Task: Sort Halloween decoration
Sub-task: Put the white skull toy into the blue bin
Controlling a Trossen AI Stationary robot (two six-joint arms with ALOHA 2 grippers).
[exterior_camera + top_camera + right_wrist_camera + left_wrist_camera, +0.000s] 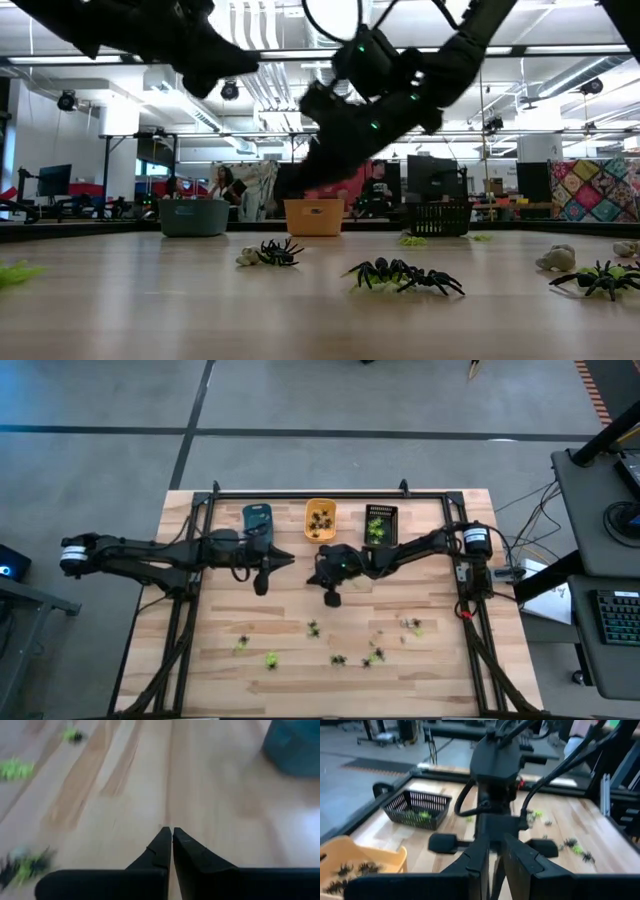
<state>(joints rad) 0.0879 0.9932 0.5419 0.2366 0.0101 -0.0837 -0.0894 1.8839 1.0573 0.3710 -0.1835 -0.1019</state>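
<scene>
1. Task's things: tiny plastic figures (340, 658), black and yellow-green spiders and pale skull-like lumps, are seen scattered over the near part of the light wooden slatted table (190, 690); more are already lodged in the trays at the far edge.
2. Trays: a blue rectangular tray (257, 520), an orange rectangular tray (320, 520) w/ black spiders in it, and a black mesh basket tray (380, 523) w/ yellow-green ones are lined up side by side.
3. Right gripper (171, 836): held above bare wood near table centre, between trays and the scattered figures. Fingers are pressed together, tip to tip; nothing is seen clamped between them in the right wrist view.
4. Left gripper (494, 851): hung just in front of the blue tray, near the right one. Fingers are nearly together w/ a narrow gap; nothing is seen held.
5. Step in hand (judged): betw. picks; no figure is carried, approx. half the lot is left on the table.
6. Next move (judged): right fingers would need to be spread, then lowered over one spider among the near scatter, e.g. the black one (405, 274) seen in the low view, and colour matched to its tray.
</scene>
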